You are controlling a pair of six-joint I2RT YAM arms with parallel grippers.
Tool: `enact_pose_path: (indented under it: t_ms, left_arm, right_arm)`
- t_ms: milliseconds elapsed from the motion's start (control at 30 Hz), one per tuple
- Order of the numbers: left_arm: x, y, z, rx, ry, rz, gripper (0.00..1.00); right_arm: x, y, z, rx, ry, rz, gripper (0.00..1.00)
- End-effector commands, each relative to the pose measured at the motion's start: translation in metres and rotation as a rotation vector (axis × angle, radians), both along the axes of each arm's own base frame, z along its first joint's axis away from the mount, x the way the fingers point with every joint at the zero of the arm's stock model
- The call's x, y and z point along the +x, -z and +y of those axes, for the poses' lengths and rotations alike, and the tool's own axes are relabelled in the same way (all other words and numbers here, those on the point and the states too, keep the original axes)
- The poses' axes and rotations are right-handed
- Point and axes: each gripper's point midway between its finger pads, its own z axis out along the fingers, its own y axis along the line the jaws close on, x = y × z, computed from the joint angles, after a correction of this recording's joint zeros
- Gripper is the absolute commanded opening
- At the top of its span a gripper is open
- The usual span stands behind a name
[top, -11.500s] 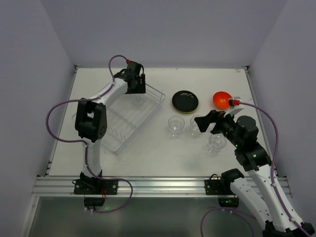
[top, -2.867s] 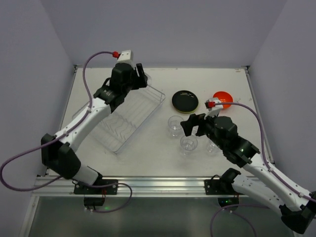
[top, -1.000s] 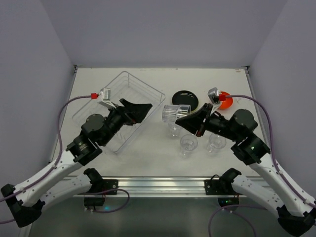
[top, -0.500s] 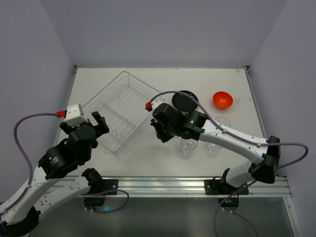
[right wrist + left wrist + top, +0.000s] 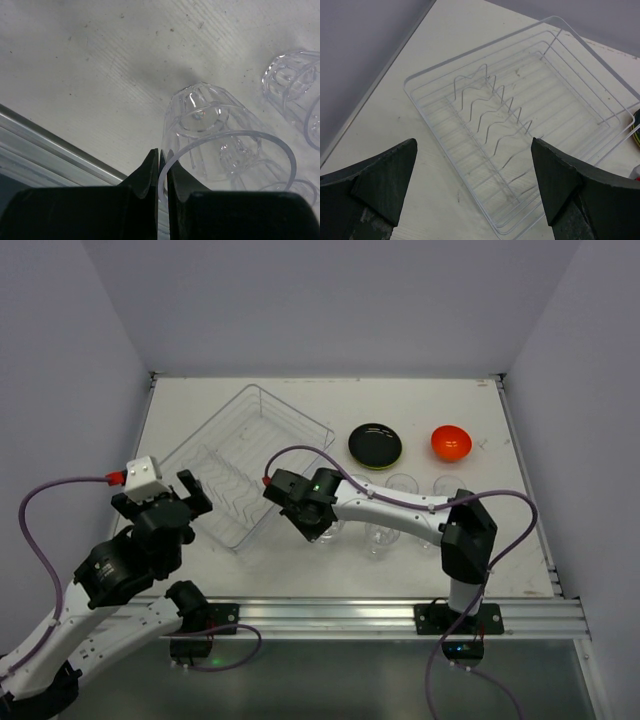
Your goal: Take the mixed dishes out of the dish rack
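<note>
**Cup carried low beside the rack — nothing left inside it**

A second ago the right fingers [image 5: 147,172] held the small clear plastic cup [image 5: 225,155] high over the cups already unloaded. Now that arm has swung down and across, and the cup hangs low over the white table [image 5: 440,400]. The fingers are pinched shut on the cup's rim, with the cup's body hanging just beyond their tips. Another clear cup [image 5: 295,85] stands farther off to their right.

The left fingers [image 5: 380,175] have pulled back from over the large silvery wire dish rack [image 5: 540,100] and stand spread wide, gripping nothing. The rack lies well ahead of them, its prongs and floor bare.

The round black plate [image 5: 375,444] and the small orange-red bowl [image 5: 450,443] sit far beyond the right fingers, outside the rack. By the look of it the unloading is all but done — this cup only needs setting down and letting go.
</note>
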Motion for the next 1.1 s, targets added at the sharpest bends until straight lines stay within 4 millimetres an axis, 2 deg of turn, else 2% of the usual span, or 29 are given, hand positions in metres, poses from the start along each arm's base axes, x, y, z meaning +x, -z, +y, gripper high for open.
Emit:
enact_pose_path:
  t_ms: [0,333,467,600,633,667,700,800,900,967,1000,1033,1067]
  left_arm:
    - [0.0,-0.006,0.007,-0.007,-0.037,-0.04,1.0]
    - [-0.001,-0.008,0.007,-0.012,-0.019,-0.053,1.0]
    - [0.0,-0.008,0.006,-0.007,-0.019,-0.05,1.0]
    - [0.0,-0.008,0.007,0.0,-0.026,-0.043,1.0]
    - [0.001,-0.007,0.006,0.001,-0.028,-0.041,1.0]
    - [0.001,-0.007,0.006,0.003,-0.03,-0.041,1.0]
    - [0.001,-0.007,0.007,0.005,-0.033,-0.04,1.0]
    - [0.002,-0.006,0.007,0.015,-0.041,-0.035,1.0]
    - [0.004,-0.005,0.009,0.027,-0.068,-0.023,1.0]
    - [0.007,-0.003,0.01,0.043,-0.085,-0.006,1.0]
    - [0.009,-0.002,0.013,0.054,-0.107,0.006,1.0]
    - [0.01,-0.002,0.014,0.052,-0.116,0.007,1.0]
    - [0.013,-0.002,0.011,0.038,-0.106,0.013,1.0]
  right_arm:
    - [0.002,-0.005,0.011,0.033,-0.04,-0.008,0.0]
    - [-0.01,0.03,0.01,-0.002,-0.084,0.076,0.03]
    - [-0.011,0.04,0.009,-0.021,-0.085,0.085,0.04]
    - [-0.009,0.045,0.01,-0.023,-0.084,0.089,0.08]
    - [-0.008,0.044,0.009,-0.022,-0.081,0.084,0.13]
    - [-0.007,0.042,0.009,-0.019,-0.077,0.078,0.21]
    - [-0.006,0.04,0.009,-0.016,-0.075,0.072,0.35]
    - [-0.004,0.026,0.01,0.018,-0.073,0.045,0.55]
    - [-0.002,0.007,0.007,0.048,-0.071,0.014,0.58]
    - [-0.005,-0.004,0.005,0.07,-0.075,0.003,0.7]
    - [-0.006,-0.021,0.002,0.111,-0.08,-0.015,0.84]
    - [-0.009,-0.026,-0.002,0.126,-0.084,-0.02,0.94]
    - [-0.009,-0.036,-0.005,0.151,-0.079,-0.041,0.99]
